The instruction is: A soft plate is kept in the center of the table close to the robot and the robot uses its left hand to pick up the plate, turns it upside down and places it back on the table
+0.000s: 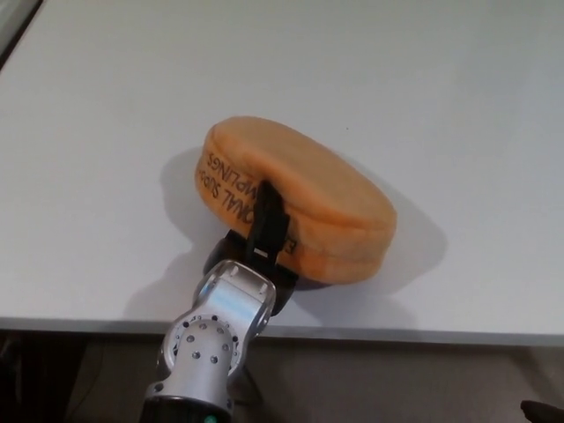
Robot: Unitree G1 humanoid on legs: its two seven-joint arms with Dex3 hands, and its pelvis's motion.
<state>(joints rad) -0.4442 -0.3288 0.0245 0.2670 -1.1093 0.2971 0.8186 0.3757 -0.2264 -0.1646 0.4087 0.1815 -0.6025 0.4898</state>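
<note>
Nearest to the camera, at the bottom of the head view, the silver forearm (207,352) of the robot rises from below the front edge of the table. Its upper end has a shiny metal wrist block, and above this sits the black left hand (260,247). The hand is closed on the near rim of the soft plate (308,198): one black finger (267,216) lies over the side wall of the plate and presses a small dent into it, while the other parts of the hand are under the plate and mostly hidden.

The plate is orange, thick and padded, with black printed letters along its side wall. It is tilted, with its left end higher, and it casts a soft shadow on the surface around it. I cannot tell if its lower right edge touches the surface. It is over the near centre of the white table (397,70), close to the front edge.

Only a dark tip of the right hand shows, at the bottom right corner
</note>
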